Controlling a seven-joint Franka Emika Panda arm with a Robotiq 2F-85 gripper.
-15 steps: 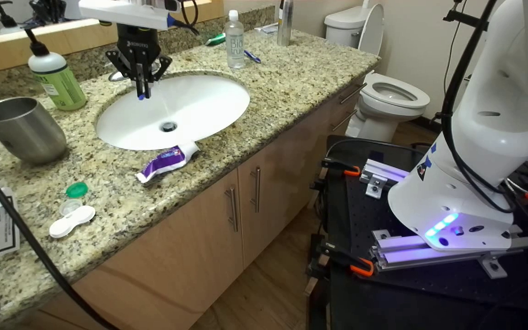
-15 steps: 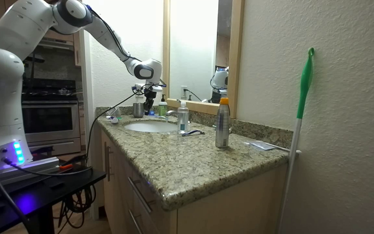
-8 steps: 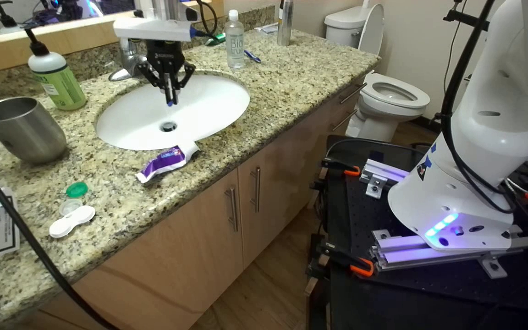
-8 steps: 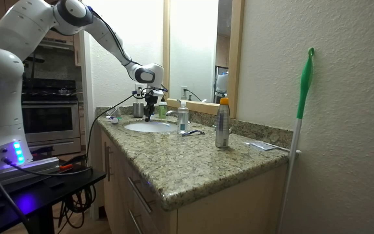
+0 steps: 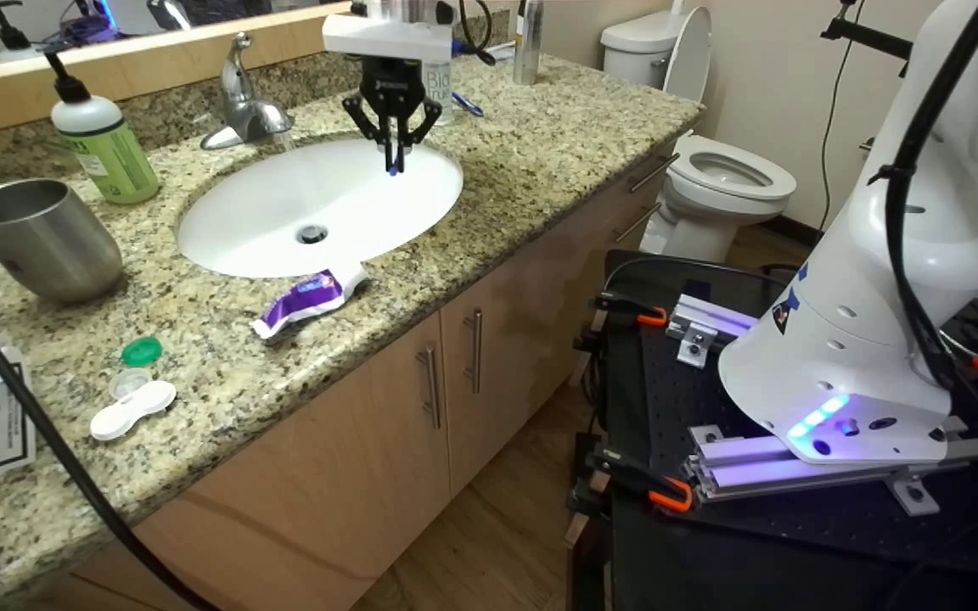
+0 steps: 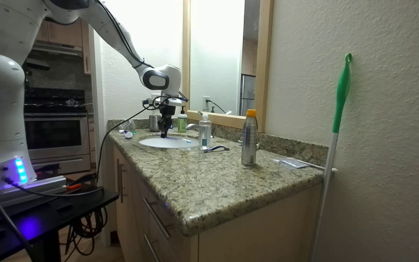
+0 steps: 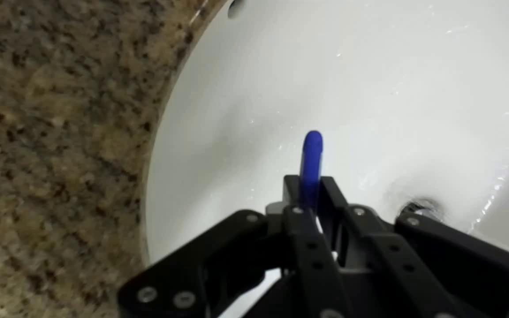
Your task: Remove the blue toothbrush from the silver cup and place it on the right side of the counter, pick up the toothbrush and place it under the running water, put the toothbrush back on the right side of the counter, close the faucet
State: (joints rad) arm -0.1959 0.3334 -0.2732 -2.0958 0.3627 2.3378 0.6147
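My gripper (image 5: 395, 159) is shut on the blue toothbrush (image 7: 311, 161), whose blue end sticks out past the fingertips. It is held above the far right part of the white sink (image 5: 234, 242) in an exterior view, to the right of the faucet. In an exterior view the gripper (image 6: 164, 133) is over the sink and the toothbrush (image 6: 176, 138) points sideways from it. The faucet (image 5: 244, 114) has a thin stream of water below its spout. The silver cup (image 5: 52, 242) stands on the counter (image 5: 531, 170), left of the sink.
A clear bottle (image 6: 205, 133) and a blue razor (image 6: 216, 148) are right of the sink. A silver spray can (image 6: 249, 140) stands beyond. A green soap bottle (image 5: 111, 153) is by the cup. A purple-and-white tube (image 5: 306, 301) lies at the sink's front edge. A lens case (image 5: 132, 409) lies nearby.
My gripper has moved right in an exterior view, from in front of the faucet and its water to the sink's right part, carrying the toothbrush. The faucet is now uncovered.
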